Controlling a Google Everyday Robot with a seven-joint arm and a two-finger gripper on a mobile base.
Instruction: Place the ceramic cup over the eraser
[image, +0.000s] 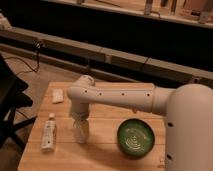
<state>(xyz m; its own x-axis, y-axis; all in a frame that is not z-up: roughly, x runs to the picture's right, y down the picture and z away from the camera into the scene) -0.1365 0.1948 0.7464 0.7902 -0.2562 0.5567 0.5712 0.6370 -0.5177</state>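
The small white ceramic cup (81, 132) stands upright on the wooden table (105, 150), left of centre. My gripper (80, 121) hangs from the white arm (120, 97) straight down onto the top of the cup. The eraser (57, 96), a small pale block, lies near the table's far left corner, well apart from the cup.
A white tube-like bottle (48, 134) lies at the left edge of the table. A green bowl (135, 138) sits at the front right. A dark chair (10, 105) stands left of the table. A low ledge with cables runs behind.
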